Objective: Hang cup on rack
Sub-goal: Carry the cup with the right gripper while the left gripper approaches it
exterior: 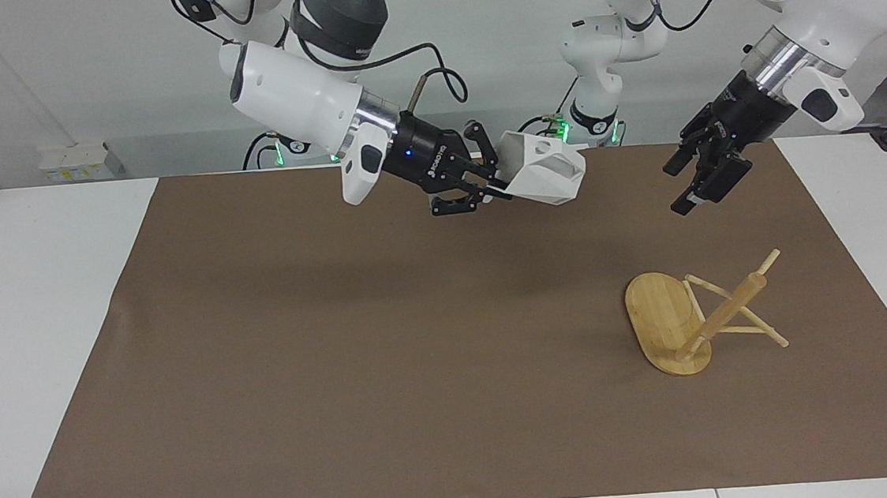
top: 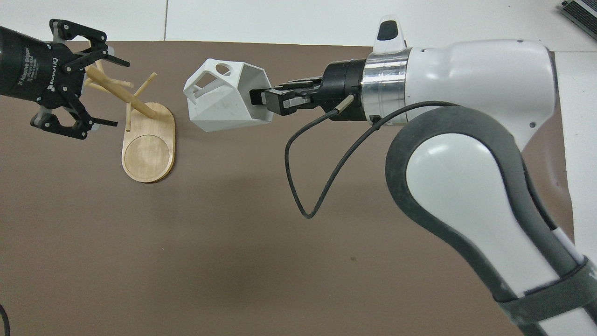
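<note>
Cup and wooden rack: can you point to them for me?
cup (exterior: 544,174), facing view, on its white faceted side.
rack (exterior: 664,319), facing view, on its flat oval base.

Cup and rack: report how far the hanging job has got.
Done: the right claw is shut on the rim of the white faceted cup and holds it in the air over the brown mat. In hand: the open left claw hangs above the tipped-over bamboo rack. Left: standing the rack upright, then hooking the cup's handle on a peg.
</note>
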